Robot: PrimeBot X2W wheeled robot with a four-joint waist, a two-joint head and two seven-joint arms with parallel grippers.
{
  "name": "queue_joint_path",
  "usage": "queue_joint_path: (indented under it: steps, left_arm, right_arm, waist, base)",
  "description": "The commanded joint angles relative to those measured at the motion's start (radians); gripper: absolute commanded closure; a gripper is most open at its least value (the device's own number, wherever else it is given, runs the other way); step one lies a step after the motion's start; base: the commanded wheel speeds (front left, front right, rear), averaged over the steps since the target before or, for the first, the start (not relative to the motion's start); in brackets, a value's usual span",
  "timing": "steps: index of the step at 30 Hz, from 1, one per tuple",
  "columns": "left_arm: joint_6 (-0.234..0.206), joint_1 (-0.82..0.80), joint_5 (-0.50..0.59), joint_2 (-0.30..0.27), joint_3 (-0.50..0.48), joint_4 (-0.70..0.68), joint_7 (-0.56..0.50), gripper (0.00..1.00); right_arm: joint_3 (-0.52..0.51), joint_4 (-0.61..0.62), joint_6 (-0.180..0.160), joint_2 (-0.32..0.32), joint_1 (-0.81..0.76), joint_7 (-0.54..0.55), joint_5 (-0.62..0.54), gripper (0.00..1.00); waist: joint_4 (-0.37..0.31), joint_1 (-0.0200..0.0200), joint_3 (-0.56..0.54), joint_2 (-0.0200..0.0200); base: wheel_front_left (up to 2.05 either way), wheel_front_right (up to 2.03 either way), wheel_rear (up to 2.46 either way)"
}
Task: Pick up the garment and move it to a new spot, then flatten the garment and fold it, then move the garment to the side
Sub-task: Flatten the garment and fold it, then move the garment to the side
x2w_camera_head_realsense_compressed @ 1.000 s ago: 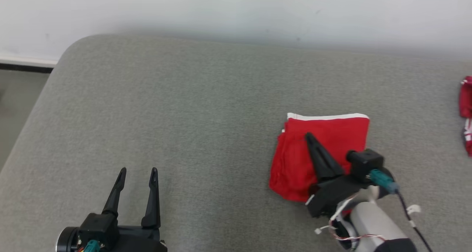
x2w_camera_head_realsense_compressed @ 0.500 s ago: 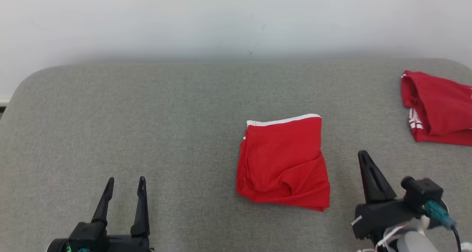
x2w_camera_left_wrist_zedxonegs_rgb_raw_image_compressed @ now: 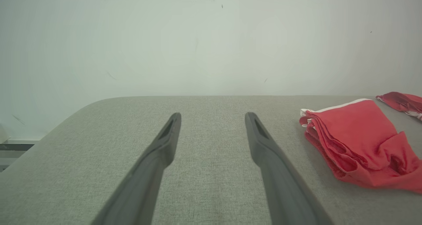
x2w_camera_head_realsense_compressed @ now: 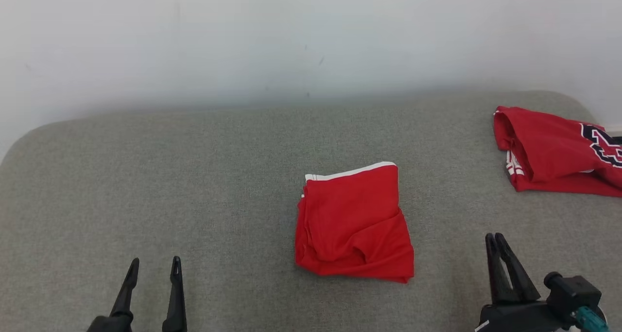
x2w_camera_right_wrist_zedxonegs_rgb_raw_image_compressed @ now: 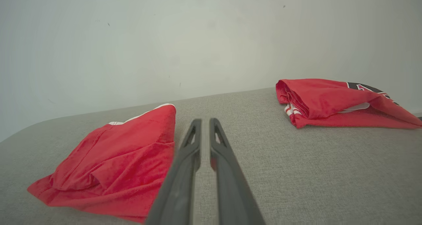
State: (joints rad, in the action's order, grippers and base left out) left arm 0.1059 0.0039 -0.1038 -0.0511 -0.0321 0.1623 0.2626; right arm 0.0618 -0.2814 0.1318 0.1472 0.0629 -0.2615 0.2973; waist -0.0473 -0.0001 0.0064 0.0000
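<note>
Head view looks down on a grey padded surface (x2w_camera_head_realsense_compressed: 194, 176) with rounded far corners, set against a white wall (x2w_camera_head_realsense_compressed: 291, 30). At the near left, the left gripper (x2w_camera_head_realsense_compressed: 155, 260) points toward the wall with its two dark fingers spread wide and nothing between them. The left wrist view shows the same wide gap, with grey surface behind it. This gripper is well apart from any cloth.

A little right of the surface's centre lies the folded red garment (x2w_camera_head_realsense_compressed: 352, 225). It rests flat as a rough rectangle, with its white-trimmed edge on the far side and stacked layers showing along its left side. Its near part is looser, with a soft crease and a small flap bulging toward the near right corner. Neither gripper touches it.

Right of it, at the near right, the right gripper (x2w_camera_head_realsense_compressed: 493, 235) also points toward the wall, its fingers closed to a thin slit and holding nothing. In the right wrist view the fingers sit near the garment's right edge but apart from it, and grey surface shows through the slit.

At the far right, by the surface's rounded corner, a second red garment (x2w_camera_head_realsense_compressed: 549, 149) lies loosely folded, with white stripes at its left hem and dark lettering on its right part. It is well apart from the folded one.
</note>
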Motion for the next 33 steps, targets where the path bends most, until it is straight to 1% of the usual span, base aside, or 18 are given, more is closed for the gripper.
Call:
queue_joint_path:
  steps: [1,2,3,4,14,33]
  left_arm:
    - [0.003,0.016,0.009,0.0,-0.003,-0.008,0.003,0.0]
    - [0.003,0.021,0.01,0.0,-0.003,-0.01,0.003,0.0]
    - [0.003,0.025,0.013,0.0,-0.004,-0.012,0.003,0.0]
    - [0.004,0.029,0.015,0.0,-0.006,-0.013,0.003,0.0]
    - [0.006,0.064,0.031,-0.003,0.004,-0.028,0.003,0.0]
    - [0.015,0.076,0.031,-0.01,0.012,-0.041,0.003,0.0]
  right_arm:
    - [-0.001,0.008,-0.003,-0.003,-0.013,-0.004,-0.008,0.75]
    - [0.004,0.008,-0.003,0.0,-0.021,-0.004,-0.013,0.5]
    - [0.006,0.01,-0.003,0.001,-0.026,-0.004,-0.015,0.12]
    - [0.01,0.012,-0.003,0.002,-0.029,-0.004,-0.018,0.0]
    - [0.032,0.039,-0.003,0.006,-0.039,0.001,-0.043,0.0]
    - [0.031,0.071,-0.003,-0.008,-0.062,0.034,-0.049,0.0]
  waist:
    - [-0.003,0.0001,-0.005,0.0]
    - [-0.004,0.0001,-0.006,0.0]
    - [-0.005,0.0001,-0.008,0.0]
    - [-0.006,0.0001,-0.009,0.0]
    - [0.005,0.0001,-0.021,0.0]
    - [0.024,0.0001,-0.031,0.0]
  base:
    - [0.0,0.0,0.0]
    - [0.0,0.0,0.0]
    - [0.0,0.0,0.0]
    - [0.0,0.0,0.0]
    - [0.0,0.0,0.0]
    - [0.0,0.0,0.0]
